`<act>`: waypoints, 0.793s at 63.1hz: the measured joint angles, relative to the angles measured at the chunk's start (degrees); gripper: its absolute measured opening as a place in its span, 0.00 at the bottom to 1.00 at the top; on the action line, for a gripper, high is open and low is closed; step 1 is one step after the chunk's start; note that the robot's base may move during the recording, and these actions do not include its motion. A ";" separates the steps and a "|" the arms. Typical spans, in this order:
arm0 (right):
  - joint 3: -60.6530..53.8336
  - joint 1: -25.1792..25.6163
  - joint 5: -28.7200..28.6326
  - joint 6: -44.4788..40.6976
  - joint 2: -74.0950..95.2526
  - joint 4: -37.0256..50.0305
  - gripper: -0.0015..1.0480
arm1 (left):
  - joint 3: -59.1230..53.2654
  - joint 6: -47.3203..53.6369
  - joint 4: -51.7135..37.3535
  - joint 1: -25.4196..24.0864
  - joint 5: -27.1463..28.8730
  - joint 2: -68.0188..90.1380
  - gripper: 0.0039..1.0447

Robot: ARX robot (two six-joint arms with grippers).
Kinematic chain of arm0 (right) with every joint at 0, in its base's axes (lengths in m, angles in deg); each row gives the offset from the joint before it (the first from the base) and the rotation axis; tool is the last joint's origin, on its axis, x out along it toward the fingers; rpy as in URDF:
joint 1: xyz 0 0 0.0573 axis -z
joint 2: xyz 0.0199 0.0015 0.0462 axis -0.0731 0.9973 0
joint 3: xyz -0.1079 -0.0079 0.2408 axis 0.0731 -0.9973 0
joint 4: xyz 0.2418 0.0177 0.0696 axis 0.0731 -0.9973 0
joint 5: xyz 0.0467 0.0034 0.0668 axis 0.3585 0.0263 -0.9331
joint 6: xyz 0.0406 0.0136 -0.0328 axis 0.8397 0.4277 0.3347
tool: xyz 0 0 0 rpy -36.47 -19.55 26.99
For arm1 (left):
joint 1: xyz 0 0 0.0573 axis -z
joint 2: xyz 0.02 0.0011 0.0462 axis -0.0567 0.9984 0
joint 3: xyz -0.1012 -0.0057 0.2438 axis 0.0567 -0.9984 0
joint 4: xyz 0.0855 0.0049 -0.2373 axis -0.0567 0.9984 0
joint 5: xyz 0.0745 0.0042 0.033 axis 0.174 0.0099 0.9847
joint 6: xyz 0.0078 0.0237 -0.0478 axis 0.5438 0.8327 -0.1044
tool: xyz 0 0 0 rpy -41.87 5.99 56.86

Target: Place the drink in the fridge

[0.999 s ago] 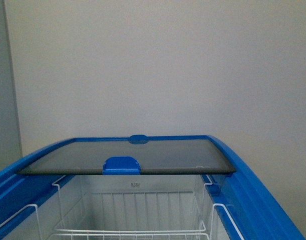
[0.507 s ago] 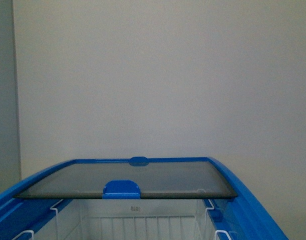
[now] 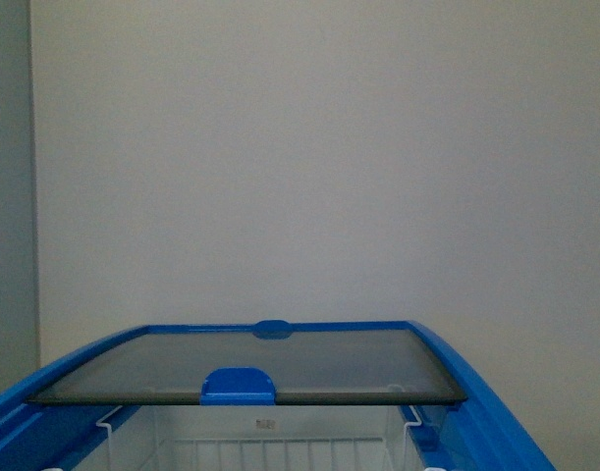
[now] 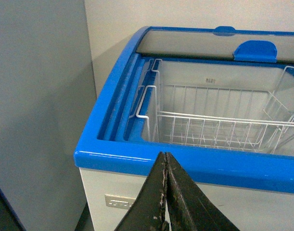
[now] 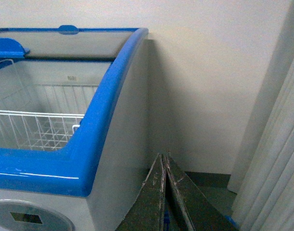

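While its lid sits slid back, fridge (image 3: 476, 392) runs lengthwise toward wall (image 3: 319, 157).

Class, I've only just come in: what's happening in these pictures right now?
A two-armed robot faces an open chest fridge. Its glass lid is slid to the back, exposing white wire baskets. The left gripper and right gripper have their jaws shut and hold nothing. No drink shows in any view.

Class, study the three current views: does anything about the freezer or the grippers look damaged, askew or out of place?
Nothing stands out. The fridge is intact, its glass lid slid back, and a wire basket sits level inside. Both the left gripper and right gripper are shut and empty. No drink is visible.
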 joint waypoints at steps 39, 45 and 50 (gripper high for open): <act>0.00 0.00 0.00 -0.02 -0.15 0.04 0.61 | 0.00 0.02 0.00 0.00 0.02 -0.02 0.65; 0.00 0.00 0.00 -0.02 -0.15 0.04 0.72 | 0.00 0.02 0.00 0.00 0.02 -0.02 0.77; 0.00 0.00 0.00 -0.02 -0.15 0.04 0.87 | 0.02 0.02 0.00 0.00 0.02 -0.02 0.92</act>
